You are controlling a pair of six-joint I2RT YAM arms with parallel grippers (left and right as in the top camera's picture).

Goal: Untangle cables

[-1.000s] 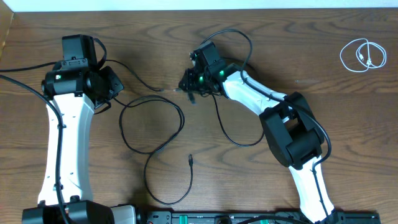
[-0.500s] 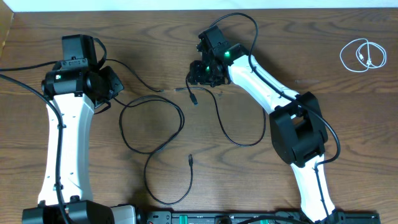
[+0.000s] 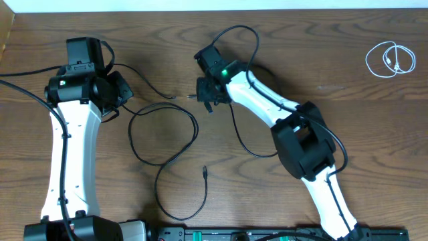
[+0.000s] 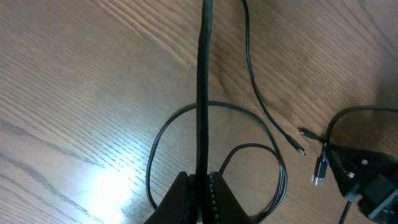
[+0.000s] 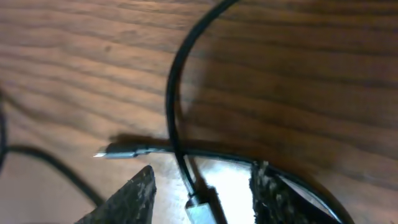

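Note:
Several thin black cables (image 3: 164,134) lie looped on the wooden table between the arms, one loose plug (image 3: 204,173) near the front. My left gripper (image 3: 119,94) is shut on a black cable (image 4: 203,93) that runs straight away from its jaws (image 4: 200,182). My right gripper (image 3: 206,96) is open, low over two plug ends at the table's middle. In the right wrist view (image 5: 204,182) a black cable (image 5: 174,112) ends in a silver plug (image 5: 202,208) between the open fingers, and another plug (image 5: 118,151) lies just beyond them. A coiled white cord (image 3: 391,59) lies far right, apart.
The right arm's own thick black wire (image 3: 247,40) arches over its wrist. The right gripper shows at the left wrist view's lower right (image 4: 367,186), with a plug (image 4: 319,171) beside it. A rail of equipment (image 3: 267,234) runs along the front edge.
My right gripper swung up and right, then came back left and down over the plug ends. The left arm and its held cable have not moved.

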